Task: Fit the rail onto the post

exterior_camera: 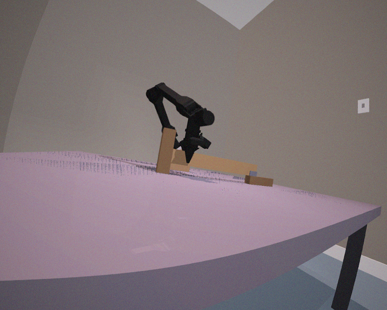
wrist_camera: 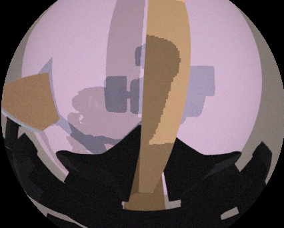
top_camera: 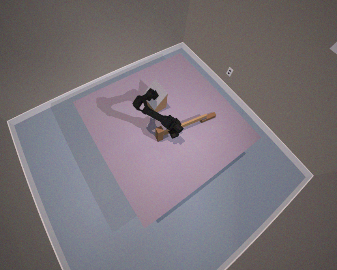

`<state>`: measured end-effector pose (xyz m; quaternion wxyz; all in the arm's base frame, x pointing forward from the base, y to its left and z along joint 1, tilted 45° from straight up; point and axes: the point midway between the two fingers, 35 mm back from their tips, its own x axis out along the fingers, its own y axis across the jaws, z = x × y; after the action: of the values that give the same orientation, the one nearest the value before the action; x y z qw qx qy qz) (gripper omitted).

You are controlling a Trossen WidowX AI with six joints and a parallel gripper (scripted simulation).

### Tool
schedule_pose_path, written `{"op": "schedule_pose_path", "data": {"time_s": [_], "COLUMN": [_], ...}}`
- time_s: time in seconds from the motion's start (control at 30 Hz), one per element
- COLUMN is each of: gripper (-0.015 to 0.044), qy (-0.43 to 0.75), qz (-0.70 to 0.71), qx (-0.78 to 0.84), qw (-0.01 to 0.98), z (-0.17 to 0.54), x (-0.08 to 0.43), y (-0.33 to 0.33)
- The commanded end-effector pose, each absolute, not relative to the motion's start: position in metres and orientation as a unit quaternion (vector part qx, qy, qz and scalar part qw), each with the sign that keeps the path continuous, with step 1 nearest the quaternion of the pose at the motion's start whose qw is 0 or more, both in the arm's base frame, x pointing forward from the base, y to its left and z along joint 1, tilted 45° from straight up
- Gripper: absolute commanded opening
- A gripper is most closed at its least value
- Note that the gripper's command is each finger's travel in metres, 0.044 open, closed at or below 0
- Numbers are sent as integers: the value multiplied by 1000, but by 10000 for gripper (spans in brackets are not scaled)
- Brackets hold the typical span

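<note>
A white outlet sits on the wall; in the top view, pale baseboard edges the blue floor.

Pink table, wooden post and footboard block standing on it

One camera looks steeply down from high above the surface; another looks across it from low beside its edge. The closest looks from my wrist past my jaws. All share the rail.
</note>
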<state>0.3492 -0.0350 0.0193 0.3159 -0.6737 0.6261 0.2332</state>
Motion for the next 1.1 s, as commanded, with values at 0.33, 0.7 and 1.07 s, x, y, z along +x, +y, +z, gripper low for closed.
{"op": "schedule_pose_path", "data": {"time_s": [0.33, 0.7, 1.07], "gripper": [26, 315, 440], "qy": [626, 626, 626], "qz": [234, 234, 234], "qx": [-674, -674, -674], "qw": [316, 316, 316], "z": [21, 21, 21], "x": [349, 349, 349], "y": [-37, -37, -35]}}
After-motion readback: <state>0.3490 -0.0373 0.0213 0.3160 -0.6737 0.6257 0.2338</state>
